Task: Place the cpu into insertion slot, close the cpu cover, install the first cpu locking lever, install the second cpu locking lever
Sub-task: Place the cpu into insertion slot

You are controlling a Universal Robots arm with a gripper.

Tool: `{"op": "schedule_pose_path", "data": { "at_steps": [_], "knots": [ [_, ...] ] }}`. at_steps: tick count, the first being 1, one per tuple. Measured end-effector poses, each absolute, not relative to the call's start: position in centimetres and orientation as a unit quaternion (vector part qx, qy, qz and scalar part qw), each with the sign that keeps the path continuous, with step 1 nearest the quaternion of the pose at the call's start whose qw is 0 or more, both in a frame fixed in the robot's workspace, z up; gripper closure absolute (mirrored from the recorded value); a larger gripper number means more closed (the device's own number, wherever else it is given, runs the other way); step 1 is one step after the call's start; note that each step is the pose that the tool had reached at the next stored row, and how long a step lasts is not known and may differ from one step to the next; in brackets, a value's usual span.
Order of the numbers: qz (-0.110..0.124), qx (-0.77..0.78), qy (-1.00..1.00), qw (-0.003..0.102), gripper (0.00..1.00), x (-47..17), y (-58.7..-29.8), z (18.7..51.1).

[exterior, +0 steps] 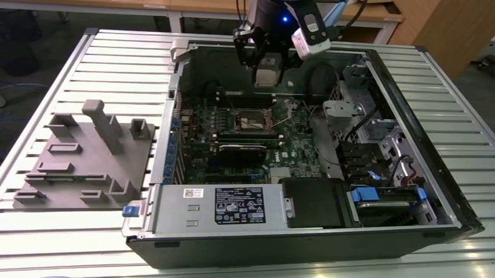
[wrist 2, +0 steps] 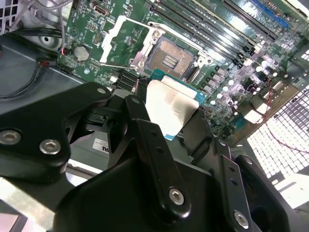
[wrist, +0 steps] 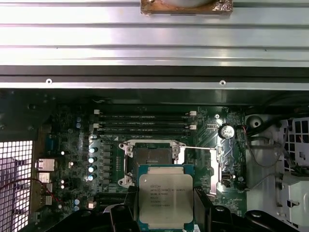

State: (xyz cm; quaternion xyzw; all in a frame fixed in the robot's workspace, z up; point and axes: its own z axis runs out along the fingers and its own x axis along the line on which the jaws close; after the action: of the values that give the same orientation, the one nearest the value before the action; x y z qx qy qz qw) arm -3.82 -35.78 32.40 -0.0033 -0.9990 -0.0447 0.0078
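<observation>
While the gripper [exterior: 267,70] hangs over the far end of the open computer case [exterior: 402,124] in the exterior view, the insertion slot [exterior: 254,120] lies below it on the green board, uncovered. A white label [exterior: 238,205] with dark print sits on the metal box at the near end of the case. A grey fixture [exterior: 85,153] lies on the slatted table [exterior: 116,63] at the exterior view's left.

In the second wrist view, the gripper [wrist 2: 171,123] is clamped on the cpu [wrist 2: 169,102], black fingers [wrist 2: 138,110] pressing opposite edges. The chip's silvery top faces up. It hangs above the board, just beside the insertion slot [wrist 2: 171,59], whose tan pin field is bare. The cpu cover [wrist 2: 126,39] is swung open, away from the socket.

In the first wrist view, the cpu [wrist: 165,198] lies flat to the camera and is near square, with no marked long axis. Its edges are square with those of the insertion slot [wrist: 153,162]. Several lines of small print on its lid run parallel to the long memory slots [wrist: 145,121].
</observation>
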Motion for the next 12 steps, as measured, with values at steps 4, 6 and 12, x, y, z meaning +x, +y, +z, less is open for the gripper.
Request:
{"op": "schedule_pose_path", "data": {
  "at_steps": [4,6,12],
  "knots": [
    [-0.045,-0.003,-0.999,0.008,0.46,-3.83,-35.79,32.28],
    [-0.045,-0.003,-0.999,0.008,0.46,-3.83,-35.78,32.26],
    [-0.045,-0.003,-0.999,0.008,0.46,-3.83,-35.79,31.99]
  ]
}}
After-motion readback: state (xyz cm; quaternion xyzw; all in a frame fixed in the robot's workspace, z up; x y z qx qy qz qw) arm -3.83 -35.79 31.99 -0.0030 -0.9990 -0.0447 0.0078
